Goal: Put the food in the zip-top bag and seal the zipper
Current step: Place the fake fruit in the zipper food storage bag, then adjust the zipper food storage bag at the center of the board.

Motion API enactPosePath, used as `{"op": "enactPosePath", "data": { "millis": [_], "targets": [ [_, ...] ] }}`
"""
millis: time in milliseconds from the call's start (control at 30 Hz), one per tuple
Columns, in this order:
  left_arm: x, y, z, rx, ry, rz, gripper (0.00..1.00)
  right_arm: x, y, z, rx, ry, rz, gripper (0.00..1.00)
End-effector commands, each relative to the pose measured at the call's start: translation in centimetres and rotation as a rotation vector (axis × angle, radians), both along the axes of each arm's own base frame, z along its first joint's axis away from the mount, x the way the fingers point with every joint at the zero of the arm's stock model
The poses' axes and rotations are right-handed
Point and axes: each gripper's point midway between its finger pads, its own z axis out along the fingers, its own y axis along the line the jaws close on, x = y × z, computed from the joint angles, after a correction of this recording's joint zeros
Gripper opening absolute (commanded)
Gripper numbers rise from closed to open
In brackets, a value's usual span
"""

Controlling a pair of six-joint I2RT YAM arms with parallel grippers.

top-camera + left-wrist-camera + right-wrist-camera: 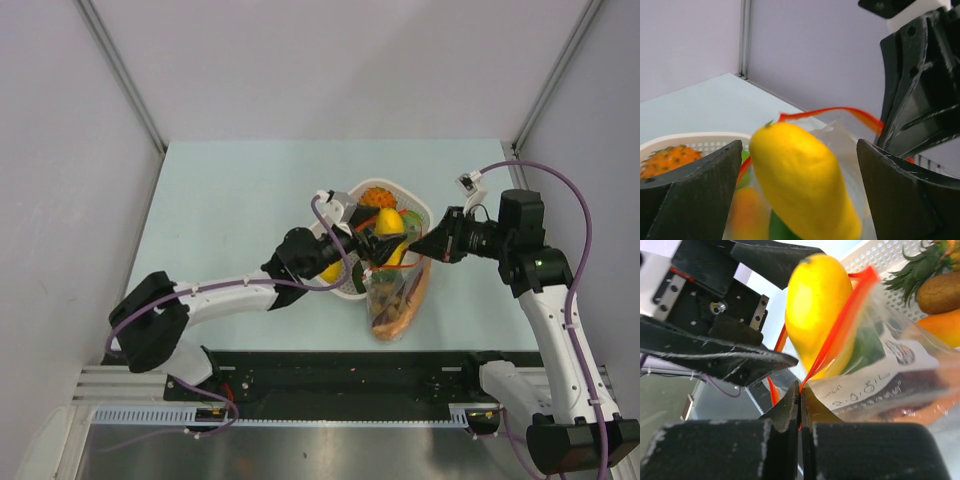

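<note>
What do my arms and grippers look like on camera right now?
The left arm and right arm have white links and black joints. The left gripper and right gripper have black wedge-shaped fingers. A purple cable loops along each arm.

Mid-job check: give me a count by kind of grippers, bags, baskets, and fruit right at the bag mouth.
Grippers: 2 (left gripper open, right gripper shut on the zipper)
Zip-top bag: 1
White basket: 1
Yellow fruit at the bag mouth: 1
Total: 5
</note>
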Motion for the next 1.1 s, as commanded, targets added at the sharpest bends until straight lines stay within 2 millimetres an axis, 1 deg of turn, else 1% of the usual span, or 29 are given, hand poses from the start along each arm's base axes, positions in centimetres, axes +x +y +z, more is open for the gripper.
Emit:
{"op": "enactPosePath", "data": {
  "millis": [0, 67, 100, 133, 167, 200, 233, 267, 300, 333, 367, 400, 467, 500, 533, 567, 600, 633, 667, 700, 767, 800, 867, 900, 933, 967, 1000, 1033, 1067],
  "targets": [
    [-1.2, 4.3, 3.4, -0.013, -0.138, 0.005, 1.0, -0.4, 0.5, 1.6, 0.045, -0.051, 0.043, 0.0],
    [-1.4, 5.7, 3.4, 0.027, -0.173, 0.011, 1.0, -0.5, 0.5, 1.7, 0.043, -0.058, 0.046, 0.0],
    [-2.0, 6.5, 4.4, 0.037, -0.202, -0.004, 1.0, -0.5, 0.5, 1.6, 0.044, -0.054, 0.05, 0.0],
    [-1.7, 6.9, 3.0, 0.128, -0.203, -0.013, 0.98, -0.5, 0.4, 1.6, 0.041, -0.061, 0.052, 0.0],
    [-1.9, 7.1, 2.7, 0.172, -0.205, -0.03, 0.96, -0.6, 0.5, 1.6, 0.041, -0.06, 0.055, 0.0],
    [-2.2, 7.3, 3.6, 0.19, -0.227, -0.043, 0.93, -0.7, 0.5, 1.6, 0.04, -0.063, 0.059, 0.0],
    [-1.8, 7.7, 2.1, 0.268, -0.199, -0.051, 0.91, -0.7, 0.5, 1.6, 0.039, -0.071, 0.064, 0.0],
    [-2.3, 7.6, 1.7, 0.295, -0.195, -0.099, 0.89, -0.7, 0.5, 1.5, 0.038, -0.071, 0.066, 0.0],
    [-2.0, 7.7, 2.9, 0.303, -0.209, -0.108, 0.84, -0.8, 0.5, 1.5, 0.037, -0.073, 0.07, 0.0],
    [-2.2, 7.7, 1.0, 0.378, -0.155, -0.142, 0.83, -0.8, 0.5, 1.5, 0.034, -0.082, 0.074, 0.0],
    [-2.3, 7.5, 1.1, 0.393, -0.144, -0.163, 0.78, -0.9, 0.5, 1.5, 0.034, -0.086, 0.08, 0.0],
    [-2.4, 7.5, 2.0, 0.395, -0.149, -0.181, 0.77, -1.0, 0.5, 1.5, 0.031, -0.094, 0.082, 0.0],
    [-2.9, 7.4, 0.9, 0.444, -0.107, -0.233, 0.75, -1.3, 0.5, 1.5, 0.025, -0.108, 0.096, 0.0],
    [-2.8, 7.5, 1.2, 0.446, -0.1, -0.23, 0.71, -1.4, 0.6, 1.5, 0.023, -0.114, 0.104, 0.0],
    [-2.7, 7.6, 1.0, 0.437, -0.055, -0.228, 0.71, -1.4, 0.5, 1.4, 0.022, -0.114, 0.103, 0.0],
    [-2.8, 7.8, 0.0, 0.451, 0.0, -0.238, 0.72, -1.4, 0.5, 1.4, 0.02, -0.116, 0.106, 0.0],
    [-2.9, 8.1, -0.3, 0.45, 0.029, -0.244, 0.72, -1.4, 0.5, 1.4, 0.02, -0.119, 0.105, 0.0],
    [-3.3, 8.2, -0.8, 0.439, 0.09, -0.255, 0.72, -1.5, 0.5, 1.5, 0.02, -0.124, 0.108, 0.0],
    [-3.8, 8.5, -0.9, 0.435, 0.109, -0.262, 0.72, -1.6, 0.5, 1.5, 0.02, -0.123, 0.109, 0.0],
    [-4.2, 8.9, -2.4, 0.452, 0.15, -0.269, 0.72, -1.7, 0.5, 1.5, 0.018, -0.129, 0.111, 0.0],
    [-5.0, 9.4, -3.3, 0.449, 0.19, -0.274, 0.72, -1.7, 0.6, 1.5, 0.019, -0.127, 0.114, 0.0],
    [-5.3, 9.7, -4.3, 0.455, 0.217, -0.272, 0.72, -1.8, 0.6, 1.6, 0.02, -0.13, 0.117, 0.0],
    [-5.2, 10.0, -5.1, 0.454, 0.267, -0.247, 0.71, -1.9, 0.7, 1.6, 0.022, -0.129, 0.126, 0.0],
    [-5.1, 9.9, -5.7, 0.456, 0.288, -0.248, 0.7, -2.0, 0.7, 1.5, 0.022, -0.13, 0.13, 0.0],
    [-5.0, 9.6, -5.8, 0.444, 0.308, -0.247, 0.69, -2.0, 0.7, 1.6, 0.025, -0.13, 0.134, 0.0],
    [-4.9, 9.3, -6.0, 0.44, 0.326, -0.25, 0.67, -2.1, 0.7, 1.6, 0.026, -0.131, 0.137, 0.0],
    [-4.7, 9.0, -5.6, 0.425, 0.345, -0.247, 0.66, -2.1, 0.8, 1.6, 0.027, -0.131, 0.14, 0.0],
    [-4.4, 8.7, -6.5, 0.441, 0.379, -0.248, 0.64, -2.1, 0.8, 1.7, 0.027, -0.134, 0.14, 0.0],
    [-4.3, 8.5, -6.5, 0.441, 0.387, -0.256, 0.54, -2.2, 0.8, 1.7, 0.028, -0.134, 0.141, 0.0]
  ]
}}
